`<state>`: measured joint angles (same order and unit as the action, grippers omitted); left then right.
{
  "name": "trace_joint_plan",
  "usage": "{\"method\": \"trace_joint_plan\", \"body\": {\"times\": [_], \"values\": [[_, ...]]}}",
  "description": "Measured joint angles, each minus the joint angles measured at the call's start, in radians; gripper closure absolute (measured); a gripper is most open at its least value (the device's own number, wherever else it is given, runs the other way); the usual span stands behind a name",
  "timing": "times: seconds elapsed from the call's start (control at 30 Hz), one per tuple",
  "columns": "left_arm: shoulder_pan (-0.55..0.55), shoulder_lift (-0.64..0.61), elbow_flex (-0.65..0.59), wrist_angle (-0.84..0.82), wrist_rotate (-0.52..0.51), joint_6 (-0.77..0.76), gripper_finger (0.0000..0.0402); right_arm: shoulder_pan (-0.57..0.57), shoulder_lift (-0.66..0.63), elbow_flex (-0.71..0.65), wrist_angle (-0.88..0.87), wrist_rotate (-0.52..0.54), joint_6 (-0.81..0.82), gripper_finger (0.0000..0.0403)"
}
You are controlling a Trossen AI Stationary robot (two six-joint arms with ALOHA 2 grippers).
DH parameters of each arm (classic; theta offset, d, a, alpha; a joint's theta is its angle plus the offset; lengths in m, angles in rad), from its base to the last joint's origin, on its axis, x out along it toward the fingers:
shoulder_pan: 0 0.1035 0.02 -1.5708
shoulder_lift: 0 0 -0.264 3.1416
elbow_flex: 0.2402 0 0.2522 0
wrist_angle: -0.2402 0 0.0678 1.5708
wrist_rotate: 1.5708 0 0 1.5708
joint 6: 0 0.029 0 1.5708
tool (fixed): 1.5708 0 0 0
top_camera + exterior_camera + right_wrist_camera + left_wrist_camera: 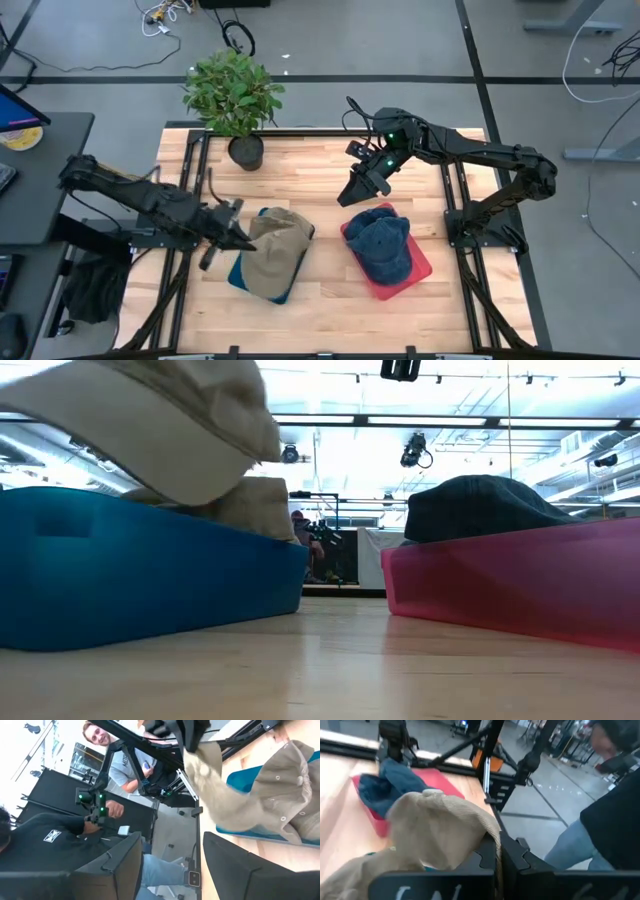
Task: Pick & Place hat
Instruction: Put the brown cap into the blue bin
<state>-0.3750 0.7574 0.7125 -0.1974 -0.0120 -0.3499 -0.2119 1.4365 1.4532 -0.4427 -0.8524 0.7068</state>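
Observation:
A tan hat (272, 232) hangs over the blue tray (240, 275) with my left gripper (236, 236) shut on it. In the low view it shows at the top left (150, 420). A second tan hat (255, 508) lies in the blue tray beneath it. A dark blue hat (383, 240) rests in the red tray (418, 272). My right gripper (358, 188) hovers open above the table, just beyond the red tray's far left corner, with nothing between its fingers (120, 865). My left gripper pinches the edge of the tan hat (489, 836) between its two shut fingers, coming nearly level from the table's left side. The hat droops away from the fingers over the blue tray. Whether it touches the hat below, I cannot tell.
A potted plant (236, 95) stands at the table's far edge, left of centre. Black frame rails (455, 215) run along both sides of the wooden table. People (120, 765) stand beyond the table's near side. Bare wood (330, 270) lies between the two trays.

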Motion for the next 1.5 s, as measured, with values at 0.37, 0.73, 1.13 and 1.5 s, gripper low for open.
{"method": "trace_joint_plan", "body": {"times": [0.37,0.73,1.13,1.5], "values": [[0.007,-0.034,0.0,-0.09,0.016,-0.03,0.04,0.0,0.0,0.0,0.0,0.019,0.0,0.0188],[0.007,0.099,0.0,-0.062,0.12,-0.034,0.04,0.0,0.0,0.0,0.001,0.034,0.001,0.0188],[0.007,0.175,0.0,-0.219,0.103,-0.032,0.04,0.0,0.0,0.0,0.001,0.058,0.002,0.0188],[0.043,0.232,0.0,-0.313,-0.088,0.064,0.04,0.0,0.0,0.0,0.0,0.06,0.007,0.0188]]}}
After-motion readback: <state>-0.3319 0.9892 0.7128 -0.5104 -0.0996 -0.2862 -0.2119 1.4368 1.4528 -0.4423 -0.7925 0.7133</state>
